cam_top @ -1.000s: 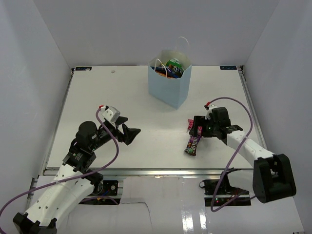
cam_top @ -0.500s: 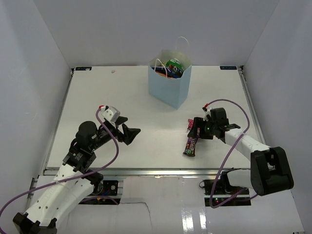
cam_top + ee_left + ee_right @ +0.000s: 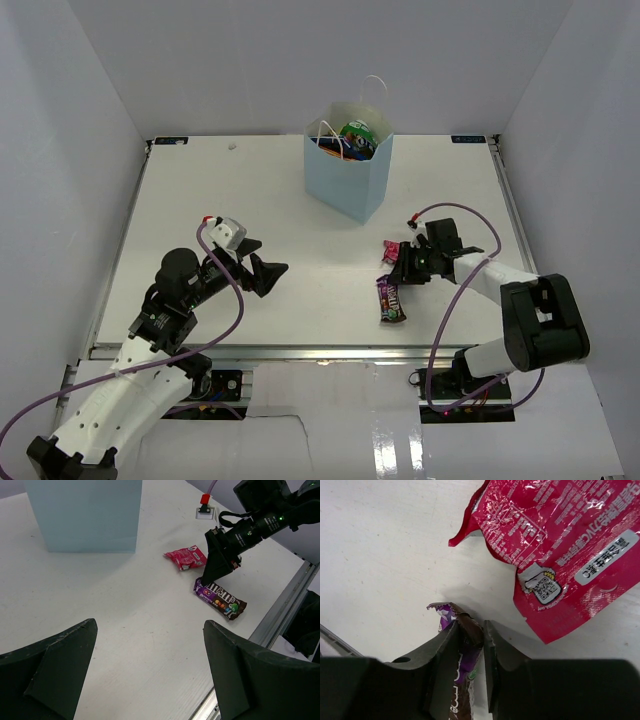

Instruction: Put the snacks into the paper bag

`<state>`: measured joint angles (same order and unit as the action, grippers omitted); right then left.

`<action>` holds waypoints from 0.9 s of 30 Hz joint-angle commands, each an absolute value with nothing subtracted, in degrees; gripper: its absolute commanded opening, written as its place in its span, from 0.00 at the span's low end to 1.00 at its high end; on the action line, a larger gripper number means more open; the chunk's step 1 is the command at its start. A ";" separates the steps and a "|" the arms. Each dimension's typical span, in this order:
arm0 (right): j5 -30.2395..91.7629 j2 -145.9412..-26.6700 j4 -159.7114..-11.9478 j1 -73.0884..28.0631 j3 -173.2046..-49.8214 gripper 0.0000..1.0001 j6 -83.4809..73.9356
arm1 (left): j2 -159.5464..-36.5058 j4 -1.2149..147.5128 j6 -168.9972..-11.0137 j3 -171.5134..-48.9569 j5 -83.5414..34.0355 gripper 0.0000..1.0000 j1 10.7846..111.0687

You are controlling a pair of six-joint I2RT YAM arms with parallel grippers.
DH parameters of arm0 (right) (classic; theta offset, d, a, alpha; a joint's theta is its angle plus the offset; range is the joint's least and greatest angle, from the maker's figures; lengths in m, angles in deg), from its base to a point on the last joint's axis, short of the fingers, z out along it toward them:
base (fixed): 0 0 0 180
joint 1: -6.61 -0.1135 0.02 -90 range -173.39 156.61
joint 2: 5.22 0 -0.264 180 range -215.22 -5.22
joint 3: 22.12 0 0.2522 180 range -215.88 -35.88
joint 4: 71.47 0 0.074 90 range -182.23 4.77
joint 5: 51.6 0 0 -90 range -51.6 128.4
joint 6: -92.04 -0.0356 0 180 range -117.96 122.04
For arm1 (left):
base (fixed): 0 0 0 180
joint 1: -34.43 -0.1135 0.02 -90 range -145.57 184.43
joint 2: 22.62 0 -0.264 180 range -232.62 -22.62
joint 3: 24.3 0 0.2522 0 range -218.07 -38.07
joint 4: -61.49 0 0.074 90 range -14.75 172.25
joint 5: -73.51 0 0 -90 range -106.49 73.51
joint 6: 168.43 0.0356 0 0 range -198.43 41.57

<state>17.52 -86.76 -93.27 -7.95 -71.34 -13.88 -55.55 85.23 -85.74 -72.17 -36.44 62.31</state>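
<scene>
the right gripper (image 3: 470, 642) is pinching one end of the dark brown candy pack (image 3: 465, 630). in the right wrist view, its two dark fingers (image 3: 440, 655) press on both sides of the crinkly end, low in the middle of the frame. the rest of the pack lies flat on the white table (image 3: 220, 200).

in the left wrist view, the pack (image 3: 222, 597) is right of the middle, with big white "m&m" letters and little coloured candies on its brown and purple wrapper.

the small pink packet (image 3: 560, 545) fills the upper right of the right wrist view, just beside the candy pack. it has white writing in a language i cannot read, a white label with dark signs and a little square code.

from the top, the light blue paper bag (image 3: 348, 180) stands upright in the upper middle. a green packet (image 3: 357, 135) peeks out of it, next to the white cord handles. the writing on it is too small to read.

the left gripper (image 3: 265, 272) is at the lower left, spread wide with nothing in it.
</scene>
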 commanded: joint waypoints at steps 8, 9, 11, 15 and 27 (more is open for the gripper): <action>5.81 -74.85 -93.75 -7.89 -72.00 0.08 -2.99 | -55.14 84.92 -85.19 -71.73 -37.23 0.98 61.59; 4.49 -74.83 -94.11 -7.89 -72.52 0.08 -2.97 | -55.14 84.92 -85.19 -71.73 -37.23 0.98 61.59; -0.17 -72.21 -96.20 -7.89 -75.94 0.08 1.59 | -54.79 84.83 -85.11 -71.73 -37.32 0.98 61.59; -2.82 -68.78 -97.98 -7.71 -86.39 0.08 8.19 | -54.61 84.74 -85.11 -71.64 -37.59 0.98 61.59; 9.04 -92.81 -88.58 -8.41 -132.07 0.08 1.79 | -54.52 84.66 -85.11 -71.47 -37.41 0.98 61.41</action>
